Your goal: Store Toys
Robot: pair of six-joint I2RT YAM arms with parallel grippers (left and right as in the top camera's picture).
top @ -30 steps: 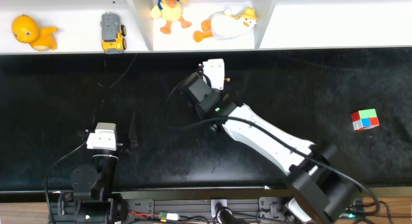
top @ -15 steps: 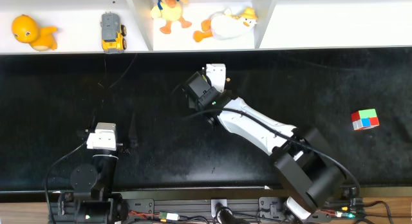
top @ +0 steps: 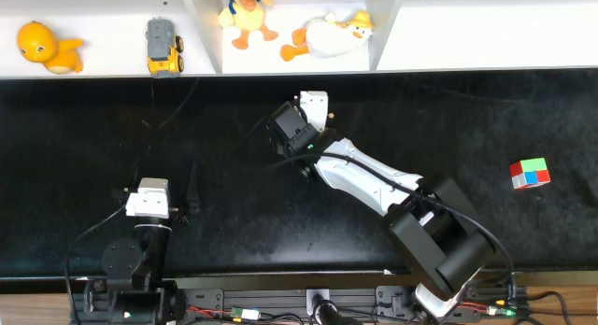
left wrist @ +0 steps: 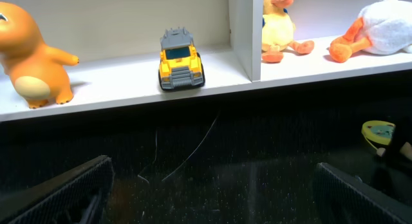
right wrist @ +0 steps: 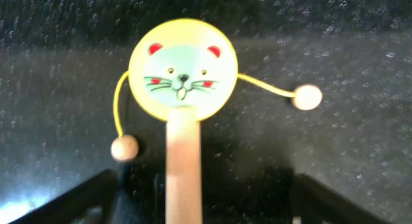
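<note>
Now, cat-faced rattle drum [right wrist: 183, 82], wooden handle [right wrist: 183, 176]

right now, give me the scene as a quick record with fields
rattle: cat face up, flat on the table, handle between the right gripper's fingers
right gripper: open, over the handle
left gripper: open, empty, facing the shelf
cube: on the table, right arm's side, apart from both arms
shelf left bay: orange toy, truck
shelf next bay: duck, white plush
</note>
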